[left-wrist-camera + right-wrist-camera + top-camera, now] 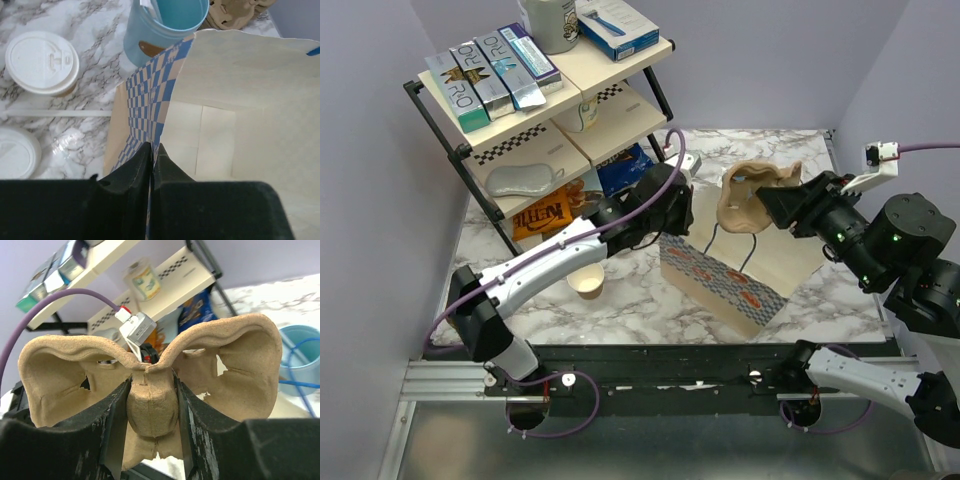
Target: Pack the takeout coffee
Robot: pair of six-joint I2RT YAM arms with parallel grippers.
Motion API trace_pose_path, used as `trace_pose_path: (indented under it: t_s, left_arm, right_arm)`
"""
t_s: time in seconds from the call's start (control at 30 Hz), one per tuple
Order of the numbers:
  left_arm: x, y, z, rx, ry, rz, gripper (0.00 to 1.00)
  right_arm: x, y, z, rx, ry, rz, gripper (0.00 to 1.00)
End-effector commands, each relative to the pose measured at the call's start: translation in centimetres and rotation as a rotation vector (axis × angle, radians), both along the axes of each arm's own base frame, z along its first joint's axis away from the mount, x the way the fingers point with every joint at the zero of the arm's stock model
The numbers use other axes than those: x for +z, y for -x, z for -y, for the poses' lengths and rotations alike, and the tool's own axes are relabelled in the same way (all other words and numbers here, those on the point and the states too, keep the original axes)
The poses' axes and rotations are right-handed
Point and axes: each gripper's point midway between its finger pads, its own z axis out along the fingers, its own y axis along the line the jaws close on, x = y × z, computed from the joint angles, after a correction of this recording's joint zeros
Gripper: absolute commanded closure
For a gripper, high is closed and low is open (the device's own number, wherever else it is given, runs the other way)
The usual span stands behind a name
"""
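My left gripper (151,159) pinched on bag (250,90) rim, my right gripper (152,405) clamped on carrier (240,370) at its middle post, lidded coffee (40,62) on table (95,65) near bag, blue cup (160,30) just beyond.

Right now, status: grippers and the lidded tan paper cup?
Left gripper shut on checkered paper bag rim. Right gripper holds pulp cup carrier. Lidded tan cup on marble, outside bag. Blue cup beside bag.

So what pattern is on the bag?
Paper bag: blue and tan checks, clearest in left wrist view.
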Motion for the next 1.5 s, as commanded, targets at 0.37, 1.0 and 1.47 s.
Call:
trace_pose_path:
  t_s: [0.37, 1.0, 1.47]
  left_arm:
    - [-0.3, 4.6, -5.9, 0.383, 0.192, -0.147, 0.97]
    - [0.0, 6.1, -5.2, 0.326, 0.232, -0.119, 0.97]
    - [-0.2, 6.2, -5.4, 0.333, 0.211, -0.100, 0.97]
  right_arm:
    - [-4.0, 3.3, -3.0, 0.181, -0.092, -0.240, 0.51]
    - [-9.3, 3.1, 1.5, -0.126, -0.145, -0.462, 0.55]
    - [-8.5, 0.4, 1.1, -0.242, -0.232, -0.439, 0.50]
